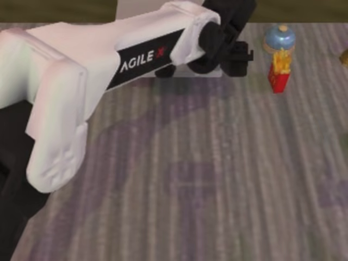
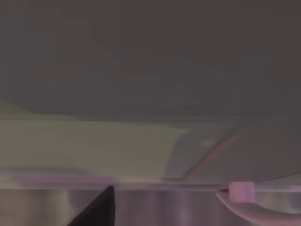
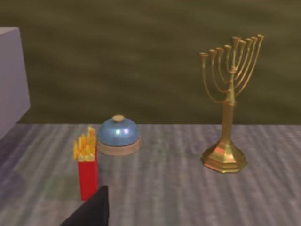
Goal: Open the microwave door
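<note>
The left end effector (image 1: 239,54) is up against the front of the microwave (image 1: 142,10), at the far edge of the desk (image 1: 217,179). Its black fingers are bunched in the top view, and I cannot tell whether they are wide, narrow or closed on anything. The left wrist view is filled by a flat grey surface very close to the camera, most likely the microwave door (image 2: 150,70), with a pale pink bar and a small block running along its edge (possibly the handle, though that is not certain). One dark fingertip (image 2: 101,209) shows at the frame edge, near that bar.

Judging from this, the door lies directly ahead of the left end effector, touching or nearly so, and its long edge runs across the wrist camera's line of sight. The left arm is plainly the nearer one. The coming move would call for a pull back toward the near side of the desk, swinging the panel.

To the right of the microwave stand a red box of fries (image 1: 279,73) and a blue bell (image 1: 279,37). Farther right is a gold candelabrum (image 3: 228,110). The right end effector (image 3: 91,209) is parked well clear of the microwave, and its grip is unreadable.
</note>
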### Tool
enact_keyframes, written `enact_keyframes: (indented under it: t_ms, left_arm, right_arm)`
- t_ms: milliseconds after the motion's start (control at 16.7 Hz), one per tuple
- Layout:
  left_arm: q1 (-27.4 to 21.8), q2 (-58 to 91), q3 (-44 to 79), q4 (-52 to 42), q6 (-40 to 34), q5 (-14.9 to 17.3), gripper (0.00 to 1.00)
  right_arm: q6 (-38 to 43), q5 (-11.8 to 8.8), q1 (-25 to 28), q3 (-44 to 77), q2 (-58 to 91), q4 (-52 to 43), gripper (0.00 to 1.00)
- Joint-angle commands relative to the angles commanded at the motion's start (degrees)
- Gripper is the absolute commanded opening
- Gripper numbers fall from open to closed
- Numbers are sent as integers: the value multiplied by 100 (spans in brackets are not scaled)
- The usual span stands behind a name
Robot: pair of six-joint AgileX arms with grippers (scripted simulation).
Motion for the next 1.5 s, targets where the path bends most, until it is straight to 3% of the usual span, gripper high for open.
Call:
enact_keyframes:
  t_ms: [660, 1140, 1200, 1500]
  left_arm:
    - [0, 0, 0, 0, 0, 0, 2]
    - [0, 0, 0, 0, 0, 0, 0]
    - [-217, -161, -336, -42, -9, 57, 0]
    - [-192, -495, -903, 273, -130, -91, 0]
  right_arm:
    - [0, 0, 0, 0, 0, 0, 100]
    - [0, 0, 0, 0, 0, 0, 100]
    - [0, 0, 0, 0, 0, 0, 100]
    - [0, 0, 0, 0, 0, 0, 100]
